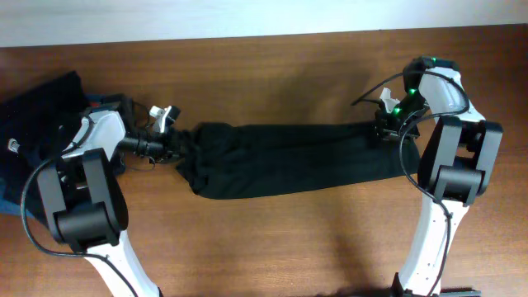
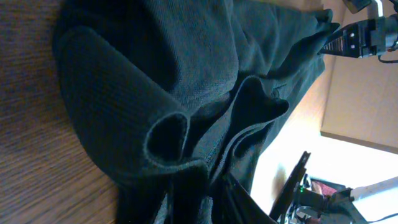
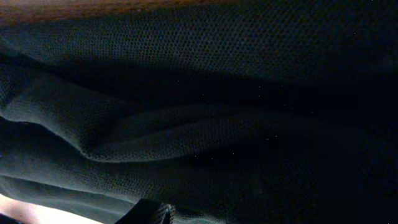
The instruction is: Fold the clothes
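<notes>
One of the clothes, a black shirt [image 1: 289, 161], lies on the wooden table as a long band running left to right. My left gripper [image 1: 177, 148] is at its bunched left end. In the left wrist view the shirt [image 2: 155, 74] shows rolled folds that run down between dark fingers, and the gap between them is too dark to read. My right gripper [image 1: 384, 128] is at the shirt's right end. Black cloth [image 3: 186, 93] fills the right wrist view, pressed close around one fingertip [image 3: 166, 214].
A pile of more dark clothes [image 1: 37, 107] lies at the far left edge, behind the left arm, with a small white mark [image 1: 12, 146]. The table's back edge [image 1: 247, 37] runs along the top. Both arms reach in from the front edge.
</notes>
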Robot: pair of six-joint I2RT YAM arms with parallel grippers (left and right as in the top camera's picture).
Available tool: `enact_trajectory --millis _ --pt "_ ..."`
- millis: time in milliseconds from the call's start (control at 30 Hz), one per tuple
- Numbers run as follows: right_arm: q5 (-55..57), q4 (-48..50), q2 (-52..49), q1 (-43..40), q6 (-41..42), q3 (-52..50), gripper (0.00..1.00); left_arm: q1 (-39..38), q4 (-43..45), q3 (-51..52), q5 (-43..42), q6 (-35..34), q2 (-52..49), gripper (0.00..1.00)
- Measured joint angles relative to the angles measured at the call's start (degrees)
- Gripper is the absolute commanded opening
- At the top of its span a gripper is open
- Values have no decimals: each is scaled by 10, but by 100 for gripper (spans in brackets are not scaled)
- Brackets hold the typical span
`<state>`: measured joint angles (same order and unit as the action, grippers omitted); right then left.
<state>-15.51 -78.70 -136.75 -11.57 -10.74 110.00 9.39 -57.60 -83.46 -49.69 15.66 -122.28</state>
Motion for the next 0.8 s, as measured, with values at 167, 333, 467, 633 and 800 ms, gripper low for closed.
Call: enact_trajectory --millis 167,333,467,633,800 --pt "0 0 0 0 0 0 29 -12 -2 0 32 0 0 28" --pt "0 -1 0 0 0 0 29 -51 -1 0 60 0 0 28" --pt "0 -1 0 0 0 0 29 -78 0 0 97 0 0 14" --pt "0 -2 0 0 0 0 25 -100 0 1 143 -3 0 1" --pt "2 -10 0 0 0 0 25 -90 -11 -7 223 -38 0 1"
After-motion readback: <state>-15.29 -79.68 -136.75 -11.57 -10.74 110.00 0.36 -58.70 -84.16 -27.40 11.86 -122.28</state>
